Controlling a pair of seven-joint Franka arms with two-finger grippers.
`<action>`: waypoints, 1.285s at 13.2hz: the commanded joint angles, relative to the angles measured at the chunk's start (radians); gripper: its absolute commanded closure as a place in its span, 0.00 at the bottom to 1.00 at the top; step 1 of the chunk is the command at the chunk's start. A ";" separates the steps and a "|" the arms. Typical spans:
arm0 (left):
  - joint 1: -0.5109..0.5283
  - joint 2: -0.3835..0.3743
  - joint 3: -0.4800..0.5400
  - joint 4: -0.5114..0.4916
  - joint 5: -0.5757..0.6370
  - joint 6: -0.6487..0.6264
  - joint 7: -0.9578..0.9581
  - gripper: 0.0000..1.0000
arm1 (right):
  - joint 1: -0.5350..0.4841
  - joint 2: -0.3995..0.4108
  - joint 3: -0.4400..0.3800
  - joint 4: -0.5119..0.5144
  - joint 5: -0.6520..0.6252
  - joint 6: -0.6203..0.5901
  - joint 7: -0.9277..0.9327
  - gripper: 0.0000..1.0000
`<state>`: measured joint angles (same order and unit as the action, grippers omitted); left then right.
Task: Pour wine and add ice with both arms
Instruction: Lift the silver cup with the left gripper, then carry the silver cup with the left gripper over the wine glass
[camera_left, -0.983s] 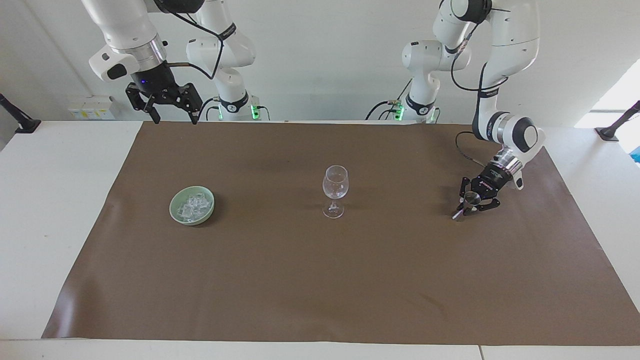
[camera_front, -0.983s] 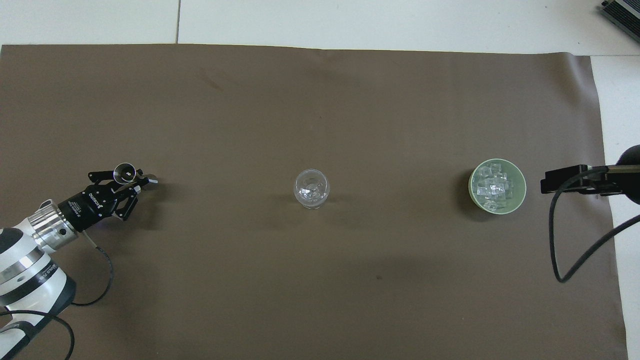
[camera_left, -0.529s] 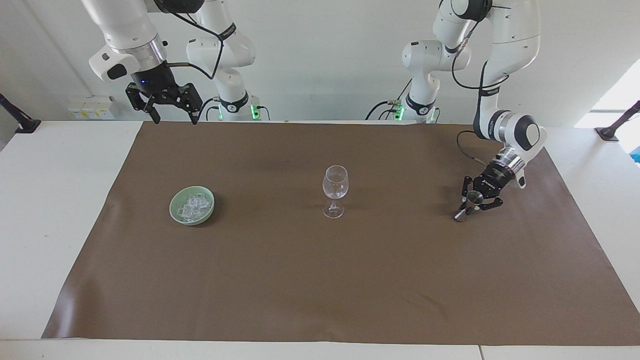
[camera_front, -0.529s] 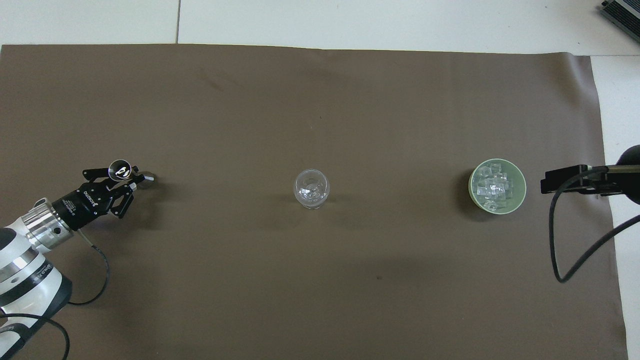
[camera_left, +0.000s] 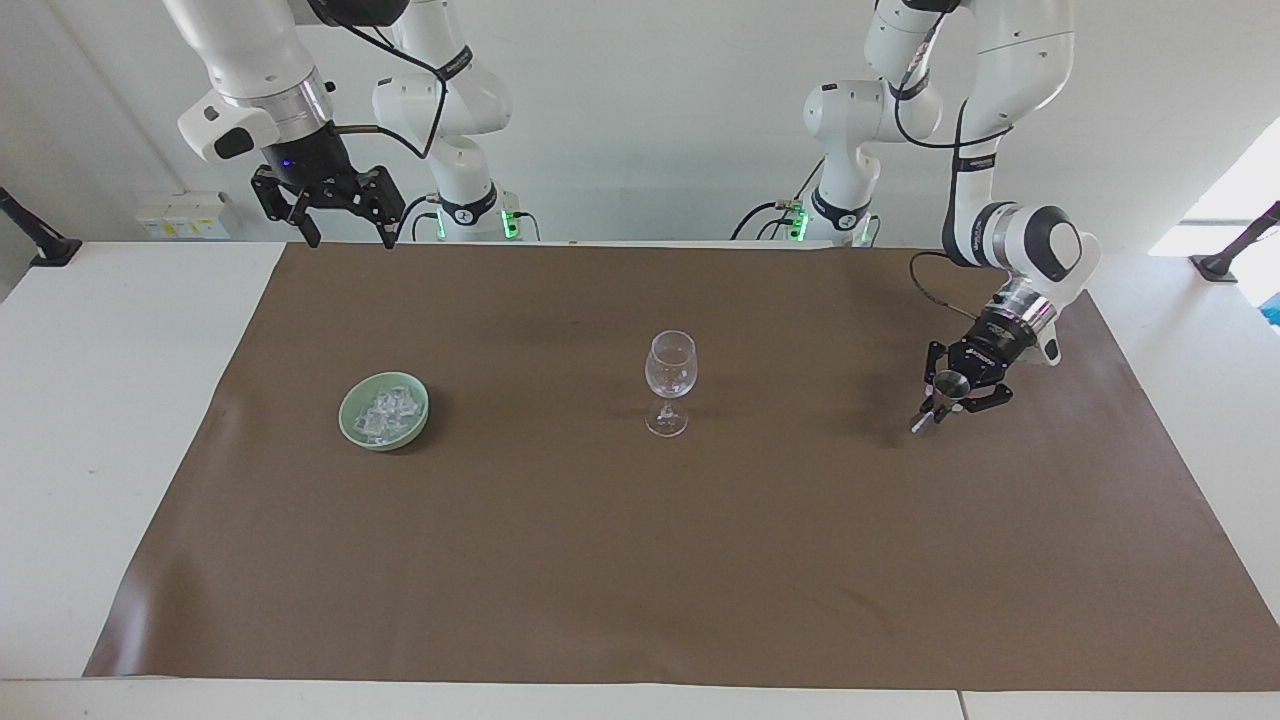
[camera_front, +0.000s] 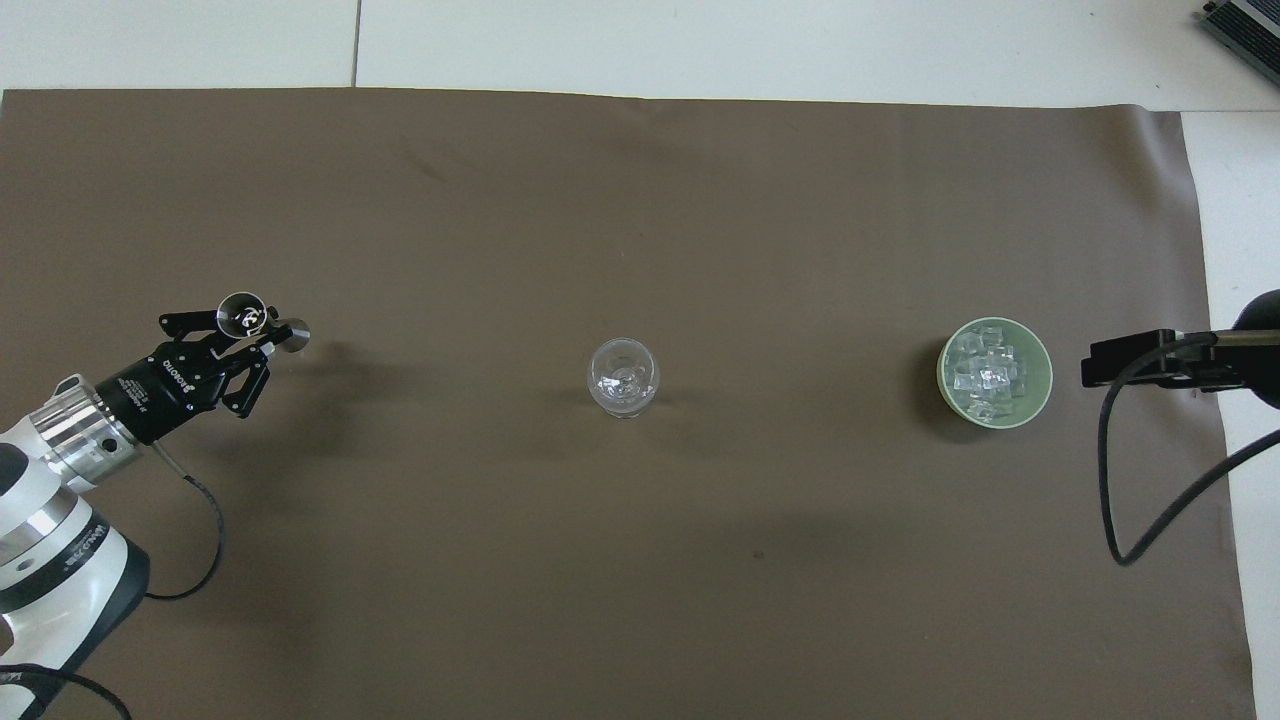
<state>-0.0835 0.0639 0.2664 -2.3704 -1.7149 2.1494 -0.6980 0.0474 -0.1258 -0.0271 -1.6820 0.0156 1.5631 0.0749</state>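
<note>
The left end effector (camera_left: 940, 405) pinched a small metal jigger (camera_left: 946, 384) above the mat near the counter's left-arm end. The right end effector (camera_left: 345, 228), fingers spread, waited high over the counter's right-arm end, well apart from the ice (camera_left: 385, 410) in the green bowl (camera_left: 352, 425).

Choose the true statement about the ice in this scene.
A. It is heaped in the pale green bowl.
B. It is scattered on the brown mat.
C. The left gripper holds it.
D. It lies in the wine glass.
A: the ice sits heaped in the pale green bowl, and the wine glass stands empty.
</note>
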 joint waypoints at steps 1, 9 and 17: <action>0.004 -0.068 -0.064 -0.003 -0.012 0.090 -0.082 1.00 | -0.001 -0.023 0.001 -0.021 -0.005 -0.011 -0.014 0.00; 0.005 -0.171 -0.321 0.023 -0.014 0.368 -0.258 1.00 | -0.001 -0.023 0.001 -0.021 -0.005 -0.011 -0.014 0.00; 0.005 -0.228 -0.581 0.046 -0.014 0.637 -0.371 1.00 | -0.001 -0.023 0.001 -0.021 -0.005 -0.011 -0.014 0.00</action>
<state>-0.0835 -0.1439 -0.2586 -2.3291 -1.7151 2.7207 -1.0464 0.0474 -0.1258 -0.0271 -1.6820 0.0156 1.5631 0.0749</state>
